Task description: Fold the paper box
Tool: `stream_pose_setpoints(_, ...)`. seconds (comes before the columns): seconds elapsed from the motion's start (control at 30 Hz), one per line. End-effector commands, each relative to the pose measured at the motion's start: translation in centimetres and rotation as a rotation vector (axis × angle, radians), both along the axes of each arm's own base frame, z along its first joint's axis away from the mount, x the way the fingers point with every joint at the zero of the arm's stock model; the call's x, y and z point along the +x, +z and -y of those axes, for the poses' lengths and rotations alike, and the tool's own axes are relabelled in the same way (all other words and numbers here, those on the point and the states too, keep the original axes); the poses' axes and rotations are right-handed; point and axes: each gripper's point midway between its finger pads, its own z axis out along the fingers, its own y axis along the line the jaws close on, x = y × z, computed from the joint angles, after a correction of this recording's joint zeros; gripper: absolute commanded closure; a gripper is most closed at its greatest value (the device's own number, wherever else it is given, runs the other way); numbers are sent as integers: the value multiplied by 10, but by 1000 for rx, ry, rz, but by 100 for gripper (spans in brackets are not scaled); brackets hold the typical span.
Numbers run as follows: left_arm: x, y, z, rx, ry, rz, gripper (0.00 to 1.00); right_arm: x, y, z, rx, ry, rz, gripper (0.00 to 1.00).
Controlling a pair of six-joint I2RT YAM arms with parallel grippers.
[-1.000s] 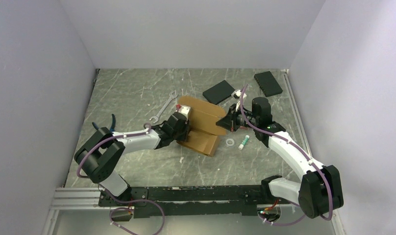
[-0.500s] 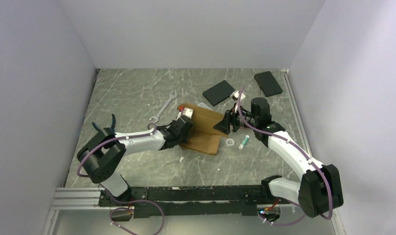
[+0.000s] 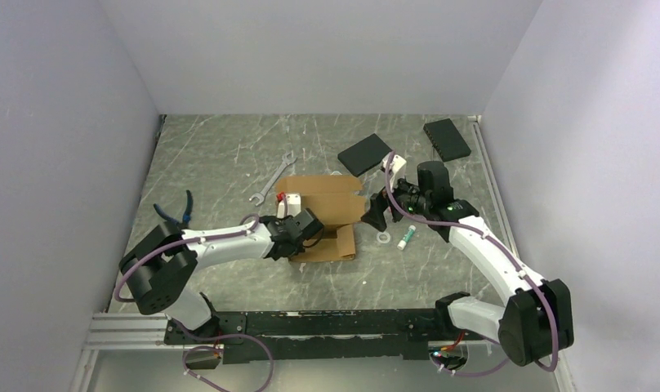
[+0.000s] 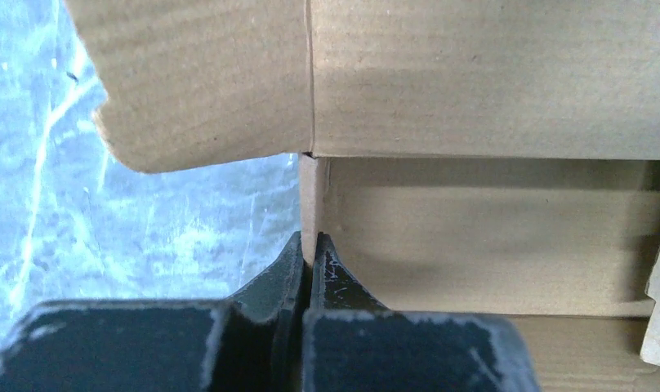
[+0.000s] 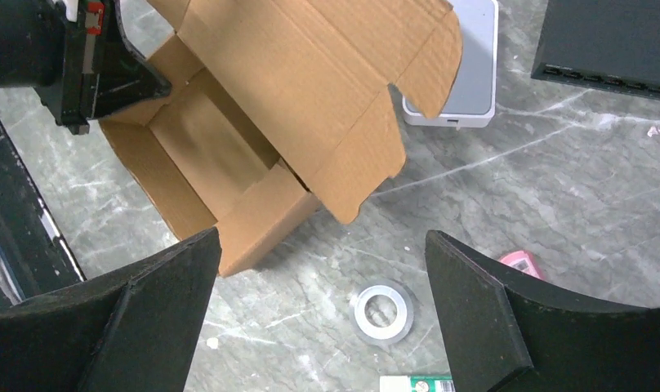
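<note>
The paper box (image 3: 323, 200) is a brown corrugated carton lying mid-table with its lid flaps spread open. In the left wrist view its inside (image 4: 482, 220) shows at the right, below a lid flap. My left gripper (image 4: 312, 245) is shut on the thin edge of one side wall. From above, the left gripper (image 3: 307, 224) sits at the box's near left side. My right gripper (image 3: 375, 214) stands wide open just right of the box, holding nothing. Between its fingers (image 5: 474, 310) I see marble with the tape ring and the tube on it, with the box (image 5: 294, 82) beyond and apart from them.
Two black slabs (image 3: 364, 153) (image 3: 447, 139) lie at the back right. A tape ring (image 3: 384, 237), a green-and-white tube (image 3: 406, 238) and a pink item (image 5: 519, 263) lie right of the box. A white case (image 5: 466, 77) sits behind it. A wrench (image 3: 274, 181) and pliers (image 3: 180, 211) lie left.
The right gripper opened, let go of the box flap and drew back. The left gripper shut on the box wall and pulled the box down and toward the near side.
</note>
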Motion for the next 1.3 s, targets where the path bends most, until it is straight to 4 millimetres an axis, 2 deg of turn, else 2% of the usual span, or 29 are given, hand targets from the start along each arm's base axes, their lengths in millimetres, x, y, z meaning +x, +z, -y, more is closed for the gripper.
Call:
stream_pose_setpoints(0.0,-8,8,-4,-32,121,-2,100,-8,7,-2,2,70,35,0)
stream_pose_setpoints(0.13,-16,1,3,-77,179,-26,100,-20,-17,-16,60,88,-105,2)
stream_pose_setpoints(0.3,-23,-2,11,-107,240,-30,100,-32,-54,-42,-30,114,-199,7)
stream_pose_setpoints(0.47,-33,-2,9,-107,338,-29,100,-20,-84,-45,-149,22,-261,14)
stream_pose_setpoints(0.63,-41,-2,20,-169,361,-24,100,-9,-94,-49,-221,-19,-227,18)
stream_pose_setpoints(0.87,-45,-2,27,-185,357,-20,100,-2,-101,-56,-280,-27,-186,41)
stream_pose_setpoints(0.9,-45,-2,29,-188,358,-20,100,-1,-104,-55,-301,-29,-177,49)
stream_pose_setpoints(1.0,-47,-1,29,-185,366,-16,100,2,-117,-49,-388,-47,-153,81)
stream_pose_setpoints(1.1,-50,0,28,-181,382,-14,100,8,-128,-40,-499,-71,-114,99)
stream_pose_setpoints(1.27,-53,5,29,-208,394,-1,100,16,-132,-32,-654,-82,21,100)
